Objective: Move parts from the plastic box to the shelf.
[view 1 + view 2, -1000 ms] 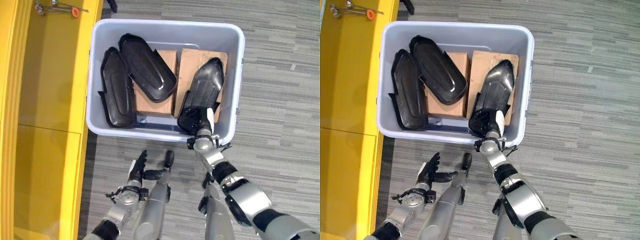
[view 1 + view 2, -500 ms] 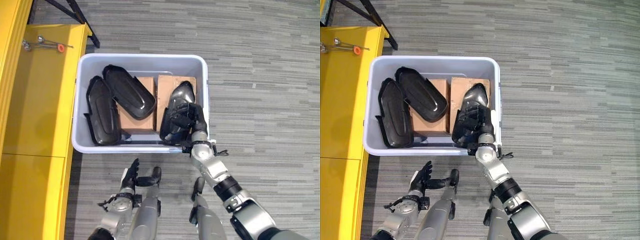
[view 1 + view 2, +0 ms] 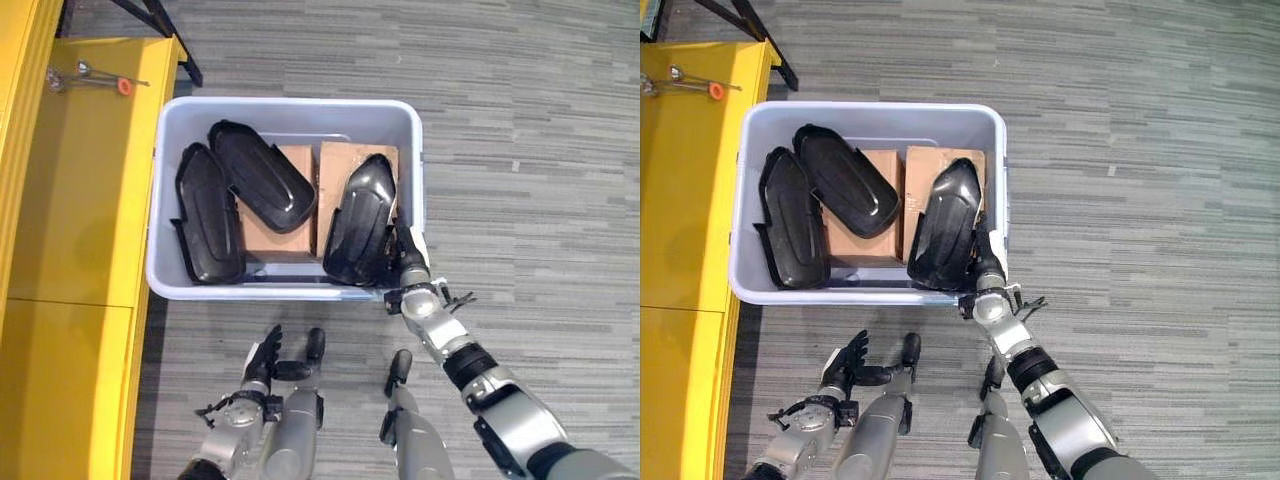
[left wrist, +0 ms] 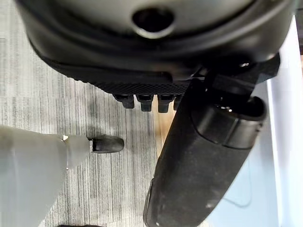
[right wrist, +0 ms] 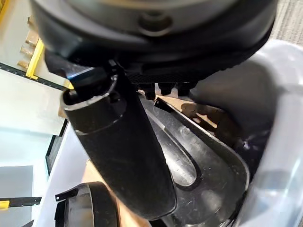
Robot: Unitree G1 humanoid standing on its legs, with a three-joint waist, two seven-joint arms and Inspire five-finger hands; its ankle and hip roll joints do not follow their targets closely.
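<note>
A grey plastic box stands on the floor with three black moulded parts in it. Two of them lie at its left, one overlapping the other. The third black part leans tilted at the box's right end over a cardboard block. My right hand reaches over the box's near right corner and is open at this part's edge; in the right wrist view the thumb lies across the part. My left hand hangs open, low in front of the box, holding nothing.
A yellow shelf runs along the left side, close to the box. Small metal tools with an orange piece lie at its far end. A second cardboard block sits under the middle part. Grey striped carpet spreads to the right.
The camera has shifted slightly. My right hand has slid from the top of the right-hand part to its near right edge, and the part now stands more tilted. The left hand stays low.
</note>
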